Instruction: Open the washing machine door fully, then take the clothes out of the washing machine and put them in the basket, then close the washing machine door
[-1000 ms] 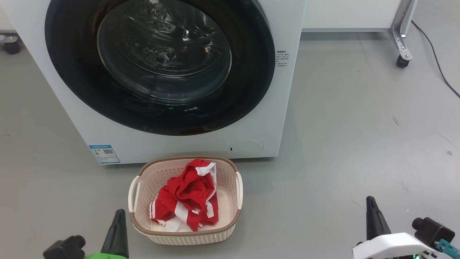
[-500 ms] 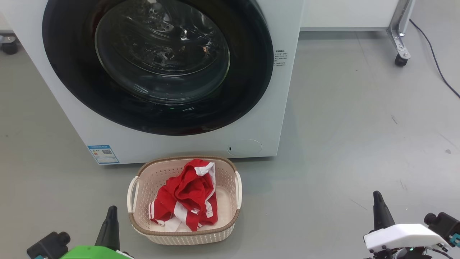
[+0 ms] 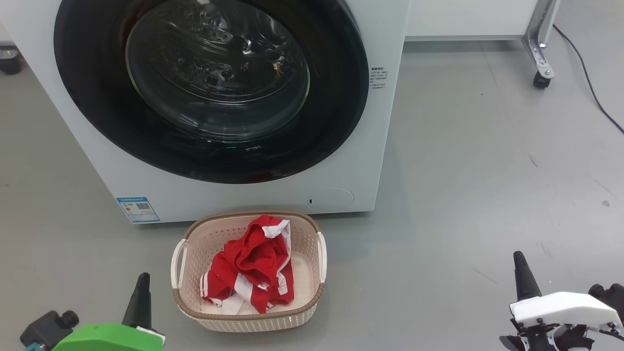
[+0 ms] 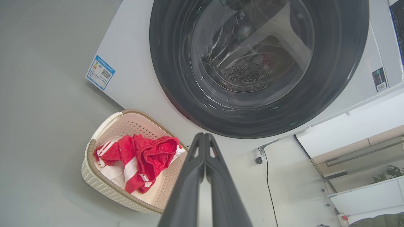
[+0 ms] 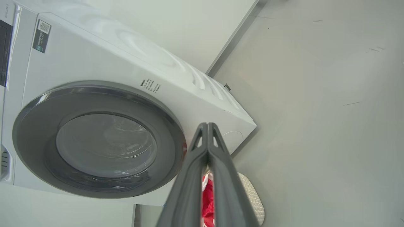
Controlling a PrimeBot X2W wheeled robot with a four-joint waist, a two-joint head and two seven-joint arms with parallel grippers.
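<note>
The white washing machine [image 3: 370, 161] [image 4: 132, 63] [image 5: 104, 53] stands ahead with its round black-rimmed door [image 3: 97, 117] [image 4: 170, 78] [image 5: 34, 119] shut flat against the front. Red clothes with white stripes [image 3: 253, 263] [image 4: 139, 157] [image 5: 206, 198] lie in the cream basket [image 3: 253, 319] [image 4: 104, 186] [image 5: 252, 195] on the floor just before the machine. My left gripper [image 3: 142, 279] [image 4: 204, 135] is shut and empty at the lower left, beside the basket. My right gripper [image 3: 518, 257] [image 5: 207, 125] is shut and empty at the lower right, well clear of the basket.
Grey floor [image 3: 487, 170] spreads wide to the right of the machine. A metal frame leg on a caster [image 3: 540, 78] and a dark cable [image 3: 594, 97] are at the far right. Another caster [image 3: 9, 66] is at the far left.
Both grippers have moved outward in the head view, still shut. The picture has shifted slightly; machine, door, basket and clothes are as before.
</note>
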